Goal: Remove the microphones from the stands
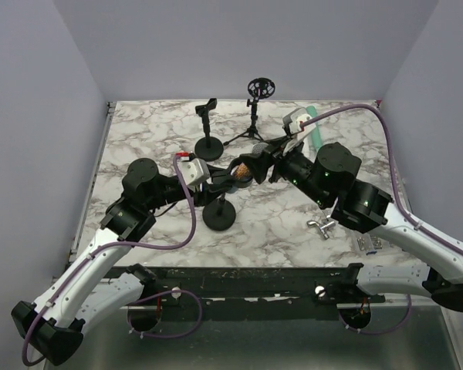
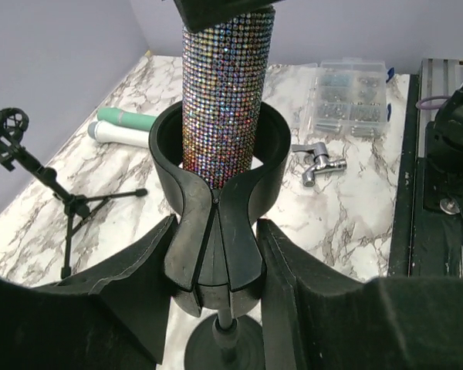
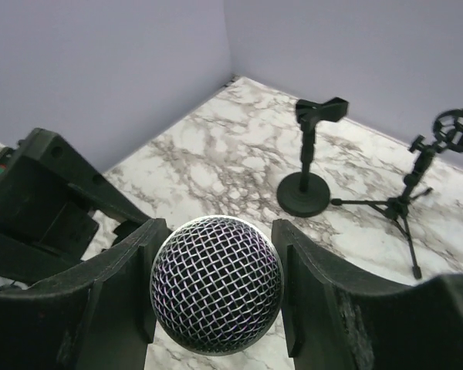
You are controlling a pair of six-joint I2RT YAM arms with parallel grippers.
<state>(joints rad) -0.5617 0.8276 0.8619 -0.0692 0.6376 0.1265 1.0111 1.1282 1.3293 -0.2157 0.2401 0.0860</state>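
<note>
A microphone with a glittery body and a silver mesh head sits in the black clip of a round-based stand. Seen from above, the microphone is at the table's middle between both arms. My left gripper is shut on the narrow lower part of the clip, one finger pressed on each side. My right gripper is shut on the mesh head, with both pads touching it. In the top view the left gripper comes in from the left and the right gripper from the right.
A second round-based stand with an empty clip stands behind. A small tripod with a ring mount is at the back. A green and a white microphone lie at the far right. A metal tap and a clear parts box lie near the right arm.
</note>
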